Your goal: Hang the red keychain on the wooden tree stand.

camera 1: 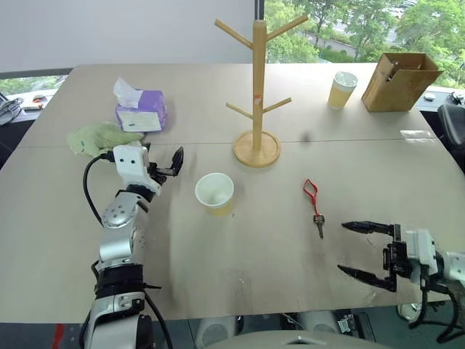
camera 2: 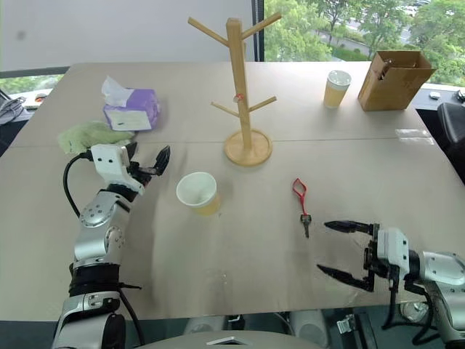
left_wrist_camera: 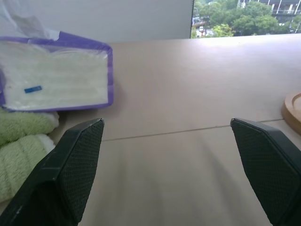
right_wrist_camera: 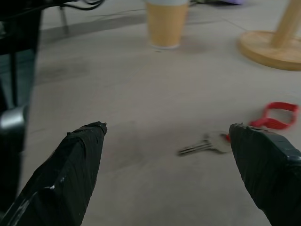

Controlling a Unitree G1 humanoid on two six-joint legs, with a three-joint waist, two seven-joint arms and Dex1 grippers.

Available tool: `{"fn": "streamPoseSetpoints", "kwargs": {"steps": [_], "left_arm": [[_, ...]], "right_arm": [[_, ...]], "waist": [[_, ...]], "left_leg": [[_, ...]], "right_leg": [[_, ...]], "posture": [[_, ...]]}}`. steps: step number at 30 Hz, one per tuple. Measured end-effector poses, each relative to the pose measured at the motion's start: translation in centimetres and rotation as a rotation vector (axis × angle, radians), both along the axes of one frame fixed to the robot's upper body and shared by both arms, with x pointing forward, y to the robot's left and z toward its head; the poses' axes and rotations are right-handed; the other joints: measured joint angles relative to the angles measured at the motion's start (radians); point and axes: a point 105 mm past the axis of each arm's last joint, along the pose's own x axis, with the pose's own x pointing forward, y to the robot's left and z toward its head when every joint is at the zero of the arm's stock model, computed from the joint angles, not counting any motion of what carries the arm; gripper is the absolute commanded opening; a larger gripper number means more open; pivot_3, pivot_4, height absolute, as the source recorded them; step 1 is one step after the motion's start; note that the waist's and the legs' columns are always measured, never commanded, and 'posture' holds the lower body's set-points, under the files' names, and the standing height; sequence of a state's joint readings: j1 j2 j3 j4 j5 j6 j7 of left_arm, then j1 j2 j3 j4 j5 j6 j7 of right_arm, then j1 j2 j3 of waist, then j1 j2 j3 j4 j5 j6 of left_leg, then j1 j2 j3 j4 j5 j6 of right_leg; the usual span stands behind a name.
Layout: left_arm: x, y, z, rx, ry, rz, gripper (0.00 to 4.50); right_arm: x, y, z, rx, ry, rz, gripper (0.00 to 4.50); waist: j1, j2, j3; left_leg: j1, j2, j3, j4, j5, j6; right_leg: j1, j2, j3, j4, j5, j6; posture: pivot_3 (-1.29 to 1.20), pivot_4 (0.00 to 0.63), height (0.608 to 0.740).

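Right gripper (camera 1: 369,257): nearest my camera, at the table's near edge, fingers spread wide and holding nothing; it points sideways across the table toward the key, I judge so it can slide in at the keychain low and flat.
Table (camera 1: 407,189): broad pale surface carrying everything, so each object sits within my arms' reach.
Left gripper (camera 1: 166,164): raised above the table on my left side, jaws wide apart and empty; it is on the move, though the work lies on the right.
Wooden tree stand (camera 1: 258,87): upright on its round base, mid-table beyond the keychain, pegs slanting up so a loop would settle against the post; all pegs look bare.
Brown box (camera 1: 398,80): far right corner, well apart from the stand.
Tissue box (camera 1: 142,111): purple, far left, with a green cloth (camera 1: 98,137) just beside it, near my left gripper.
Paper cups: one open cup (camera 1: 215,193) between my left gripper and the stand's base; a lidded one (camera 1: 341,89) near the brown box.
Red keychain (camera 1: 313,202): lying flat on the table between the stand and my right gripper, red loop toward the stand, key toward me; not yet touched, so the pickup is the step in hand.
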State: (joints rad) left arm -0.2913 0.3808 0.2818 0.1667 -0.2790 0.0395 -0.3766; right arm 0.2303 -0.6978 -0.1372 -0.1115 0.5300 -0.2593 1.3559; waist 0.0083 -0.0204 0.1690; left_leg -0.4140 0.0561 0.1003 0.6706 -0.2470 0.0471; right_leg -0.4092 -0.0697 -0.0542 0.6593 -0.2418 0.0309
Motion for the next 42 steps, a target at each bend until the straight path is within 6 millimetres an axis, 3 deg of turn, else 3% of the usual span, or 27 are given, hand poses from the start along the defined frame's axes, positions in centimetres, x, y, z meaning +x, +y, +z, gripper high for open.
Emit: {"fn": "streamPoseSetpoints", "kwargs": {"steps": [4, 6, 11, 12, 18, 20, 24, 30, 35, 42], "left_arm": [[-0.9, -1.4, 0.1, -0.033, -0.010, -0.088, 4.46], [-2.0, -2.9, 1.5, -0.072, -0.041, -0.195, 4.46], [-4.6, -5.9, 6.9, -0.071, -0.139, -0.417, 4.46], [-5.9, -7.3, 8.6, -0.064, -0.151, -0.516, 4.46], [-9.2, -10.6, 11.2, -0.012, -0.123, -0.721, 4.46], [-10.3, -11.4, 10.9, 0.011, -0.096, -0.766, 4.46], [-11.6, -11.7, 8.1, 0.054, 0.011, -0.768, 4.46], [-12.3, -10.8, 4.9, 0.100, 0.063, -0.670, 4.46], [-12.9, -10.4, 4.0, 0.079, 0.043, -0.602, 4.46], [-15.3, -8.8, 1.5, 0.027, 0.126, -0.495, 4.46]], "right_arm": [[1.1, -0.3, 0.4, 0.002, -0.061, 0.003, 4.50], [1.6, -0.3, 0.3, 0.002, -0.078, 0.001, 4.50], [1.9, -0.7, -0.2, 0.000, -0.076, -0.008, 4.50], [1.9, -0.9, -0.6, -0.005, -0.064, -0.008, 4.50], [1.6, -1.4, -1.3, -0.019, -0.046, 0.015, 4.50], [1.6, -1.6, -1.5, -0.023, -0.038, 0.014, 4.50], [1.8, -1.9, -1.8, -0.037, -0.034, 0.009, 4.50], [1.9, -1.8, -1.8, -0.041, -0.037, 0.013, 4.50], [2.0, -1.8, -1.7, -0.044, -0.042, 0.015, 4.50], [2.2, -1.8, -1.7, -0.049, -0.044, 0.015, 4.50]], "waist": [[0.004, 0.000, 0.000], [0.009, -0.001, 0.001], [0.006, -0.002, 0.001], [0.005, -0.002, 0.001], [0.006, -0.001, 0.001], [0.005, -0.001, 0.001], [0.004, -0.001, 0.001], [0.007, -0.001, 0.001], [0.005, 0.000, 0.001], [0.010, 0.000, 0.001]], "left_leg": [[-0.001, 0.000, 0.000, 0.000, 0.001, -0.001], [-0.002, 0.000, -0.001, 0.000, 0.003, -0.005], [-0.001, 0.000, -0.001, 0.000, 0.003, -0.005], [0.000, 0.000, -0.001, 0.000, 0.003, -0.005], [0.000, -0.001, -0.001, 0.000, 0.003, -0.005], [0.000, -0.001, -0.001, 0.000, 0.003, -0.005], [0.000, -0.001, -0.001, 0.000, 0.003, -0.005], [0.000, -0.001, 0.000, 0.000, 0.003, -0.005], [0.000, -0.001, 0.000, 0.000, 0.001, -0.001], [0.000, -0.001, -0.001, 0.001, 0.000, -0.001]], "right_leg": [[0.000, 0.000, 0.000, 0.000, 0.000, 0.000], [0.000, -0.001, -0.001, 0.000, 0.000, 0.000], [0.000, -0.001, -0.001, 0.000, 0.000, 0.000], [0.000, -0.001, 0.000, 0.000, 0.000, -0.001], [0.001, -0.001, 0.000, 0.001, 0.000, -0.001], [0.001, -0.001, 0.000, 0.001, 0.000, -0.001], [0.000, 0.000, 0.001, 0.001, 0.000, -0.001], [0.001, -0.001, 0.001, 0.000, 0.000, -0.001], [0.000, -0.001, 0.002, 0.000, -0.002, -0.004], [0.000, -0.001, 0.000, 0.000, -0.002, -0.005]], "posture": [[0.00, 0.150, 0.740], [0.00, 0.150, 0.740], [0.00, 0.150, 0.740], [0.00, 0.150, 0.740], [0.00, 0.150, 0.740], [0.00, 0.150, 0.740], [0.00, 0.150, 0.740], [0.00, 0.150, 0.740], [0.00, 0.150, 0.740], [0.00, 0.150, 0.740]]}}
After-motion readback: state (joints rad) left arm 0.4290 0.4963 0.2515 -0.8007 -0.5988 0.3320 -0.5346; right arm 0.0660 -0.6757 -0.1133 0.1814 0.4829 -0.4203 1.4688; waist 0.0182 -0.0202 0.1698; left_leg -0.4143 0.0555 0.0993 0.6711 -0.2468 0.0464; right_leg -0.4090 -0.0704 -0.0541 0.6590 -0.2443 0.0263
